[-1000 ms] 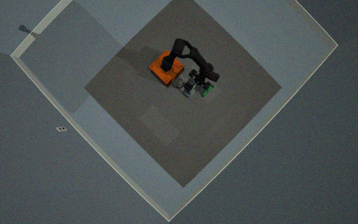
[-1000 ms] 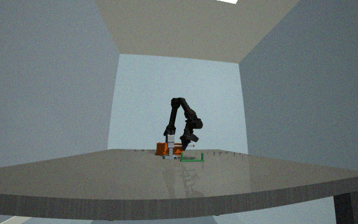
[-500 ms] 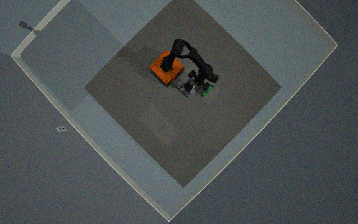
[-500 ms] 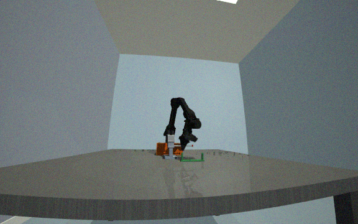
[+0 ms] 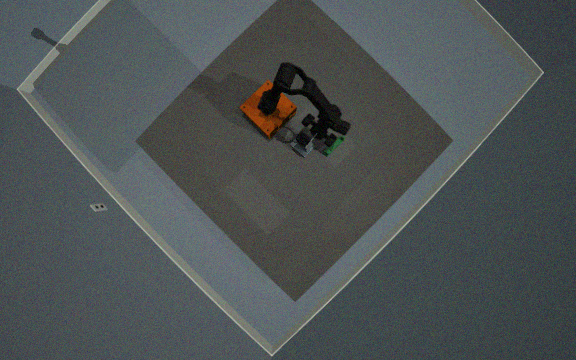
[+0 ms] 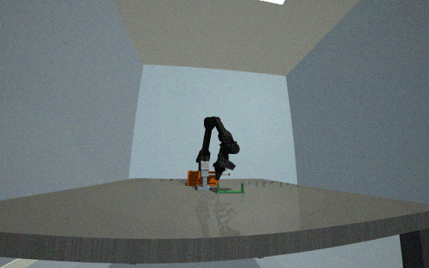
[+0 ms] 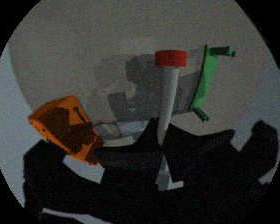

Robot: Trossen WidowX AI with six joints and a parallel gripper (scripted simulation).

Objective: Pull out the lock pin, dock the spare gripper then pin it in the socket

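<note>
The lock pin has a red head (image 7: 171,58) (image 6: 229,174) and a pale shaft (image 7: 168,95). My gripper (image 7: 161,143) (image 6: 217,178) is shut on the shaft, above the table. The pin lies level in the exterior view, head to the right. Its tail passes behind the fingers; whether it touches the mount I cannot tell. The pale grey mount (image 6: 204,173) (image 5: 303,149) stands upright just left of my gripper in the exterior view. The dark arm partly covers it from above. Its socket and the spare gripper cannot be made out clearly.
A green bracket (image 5: 334,146) (image 6: 231,192) (image 7: 206,77) with two upright ends lies beside the mount, below my gripper. The orange base block (image 5: 258,112) (image 7: 61,112) is under the arm's foot. A thin ring (image 5: 285,134) lies between that block and the mount.
</note>
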